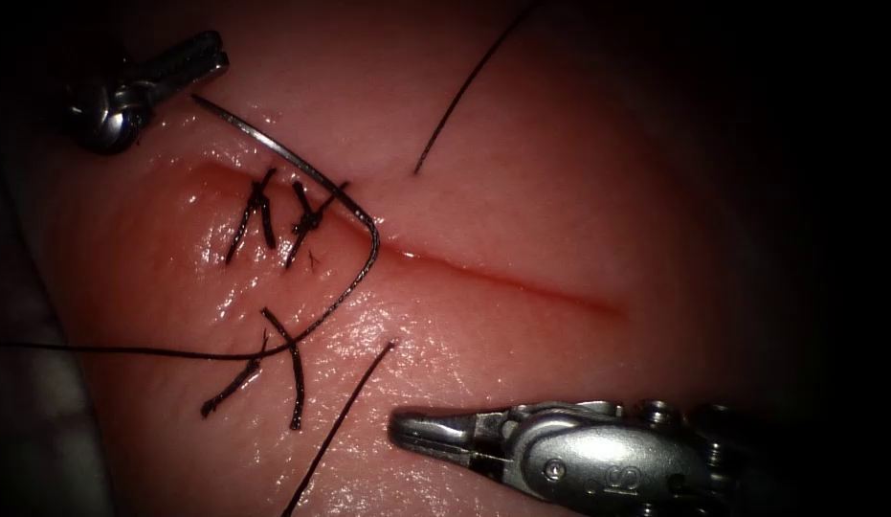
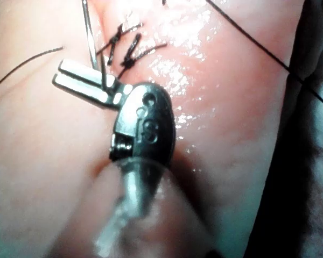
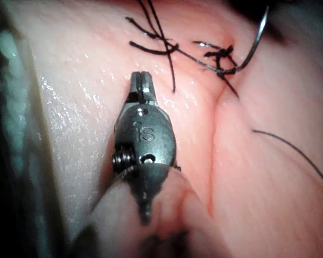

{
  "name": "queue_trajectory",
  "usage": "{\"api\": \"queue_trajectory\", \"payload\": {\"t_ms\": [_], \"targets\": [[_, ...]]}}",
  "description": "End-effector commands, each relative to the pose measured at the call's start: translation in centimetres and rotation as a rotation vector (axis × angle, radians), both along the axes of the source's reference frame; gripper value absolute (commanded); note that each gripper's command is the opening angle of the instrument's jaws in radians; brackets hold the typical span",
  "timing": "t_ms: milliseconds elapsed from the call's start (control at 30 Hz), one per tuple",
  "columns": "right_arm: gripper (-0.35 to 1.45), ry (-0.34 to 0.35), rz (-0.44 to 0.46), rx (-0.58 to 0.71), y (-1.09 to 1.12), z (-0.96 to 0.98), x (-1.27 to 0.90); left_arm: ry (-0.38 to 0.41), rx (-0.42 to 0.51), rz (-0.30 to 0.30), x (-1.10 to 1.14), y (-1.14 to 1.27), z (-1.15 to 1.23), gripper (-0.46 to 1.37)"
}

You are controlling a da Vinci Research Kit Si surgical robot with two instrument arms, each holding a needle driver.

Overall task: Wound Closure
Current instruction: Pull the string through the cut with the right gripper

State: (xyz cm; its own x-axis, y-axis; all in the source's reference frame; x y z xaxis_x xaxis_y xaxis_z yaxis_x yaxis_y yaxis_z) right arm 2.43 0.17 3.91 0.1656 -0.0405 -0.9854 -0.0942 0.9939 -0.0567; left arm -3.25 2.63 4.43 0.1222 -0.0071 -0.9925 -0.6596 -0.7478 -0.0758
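Two knots point(image 1: 278, 218) beside my needle point(image 1: 301, 168), which lies across the cut point(image 1: 502, 278); left tool point(image 1: 208, 57) near its end, not holding it; right tool point(image 1: 416, 428) closed, empty; cut ends point(image 1: 263, 373) nearby.

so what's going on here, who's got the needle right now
Neither tool grips the curved needle, though the left is near one end; the needle arcs across the cut in the tissue, lying on the surface rather than buried. Thread trails from it off to the left. Two finished stitches sit at the cut's left end. The right tool rests below the cut, jaws shut, holding nothing.
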Motion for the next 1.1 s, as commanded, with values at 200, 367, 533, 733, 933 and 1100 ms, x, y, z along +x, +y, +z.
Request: {"api": "queue_trajectory", "payload": {"t_ms": [200, 367, 533, 733, 933, 1100], "targets": [[-0.25, 0.001, 0.004, -0.007, -0.01, -0.01, -0.01, 0.000, 0.000, 0.002, 0.00, 0.00, 0.00, -0.39], [0.06, 0.004, 0.008, 0.029, 0.00, -0.01, -0.02, 0.000, 0.000, 0.002, 0.00, 0.00, 0.00, -0.39], [0.30, 0.000, 0.037, 0.139, -0.01, -0.01, -0.03, 0.000, 0.000, 0.002, 0.00, 0.00, 0.00, -0.39], [1.10, -0.052, 0.104, 0.146, 0.04, 0.01, -0.04, 0.000, 0.000, 0.002, 0.00, 0.00, 0.00, -0.39], [1.18, -0.075, 0.129, 0.151, 0.13, 0.09, -0.09, 0.000, 0.000, 0.002, 0.00, 0.00, 0.00, -0.39], [1.18, -0.080, 0.135, 0.151, 0.18, 0.17, -0.08, 0.000, 0.000, 0.002, 0.00, 0.00, 0.00, -0.39]]}}
